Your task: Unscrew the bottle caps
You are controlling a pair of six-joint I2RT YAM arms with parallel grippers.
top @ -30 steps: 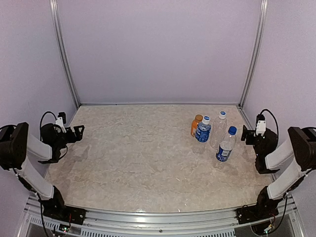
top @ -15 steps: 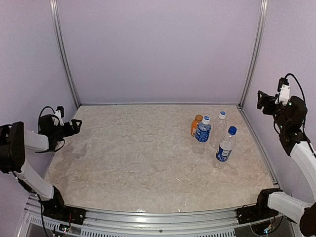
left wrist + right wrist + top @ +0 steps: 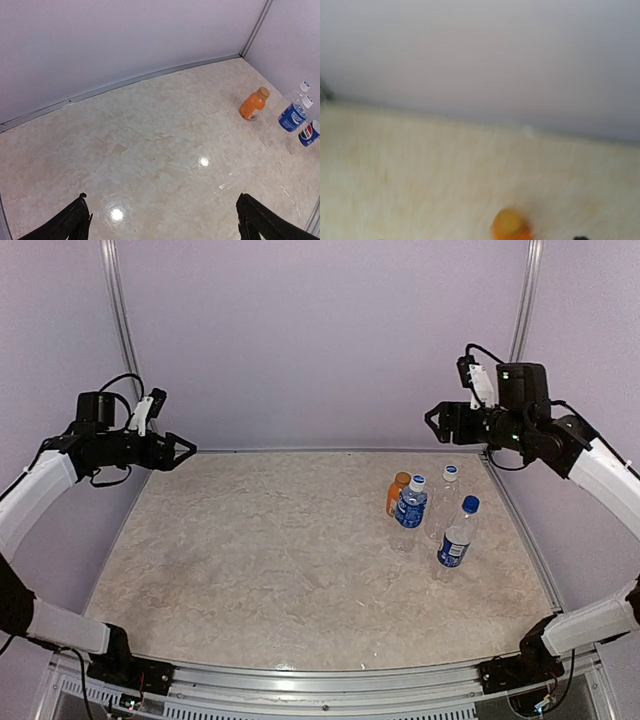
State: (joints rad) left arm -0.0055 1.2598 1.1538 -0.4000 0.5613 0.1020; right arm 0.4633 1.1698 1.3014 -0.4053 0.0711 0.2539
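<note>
Checking in from the remote station. All four bottles stand upright with their caps on, bunched on the right rear part of the marble-look tabletop. The short orange bottle is at the left of the bunch, right up against the white-capped blue-label bottle. The unlabelled clear bottle is just to the right of that one. The blue-capped blue-label bottle is the nearest to me, just in front of the clear one.

The left gripper is up in the air at the far left, near the back wall, pointing right across the table. Its fingers are spread wide with nothing between them. From its wrist cam the bottles are way off at the right edge of the view, well apart from it.

The right gripper hangs high near the back wall and points left. In the overhead view it sits above and behind the bunch, closest to the clear bottle but not touching anything. Its wrist cam is a blurry mess. I can just make out the orange bottle's cap low in the picture, and the fingers barely show. From the overhead shot I can tell its jaws stand well apart. It isn't grasping any bottle.
</note>
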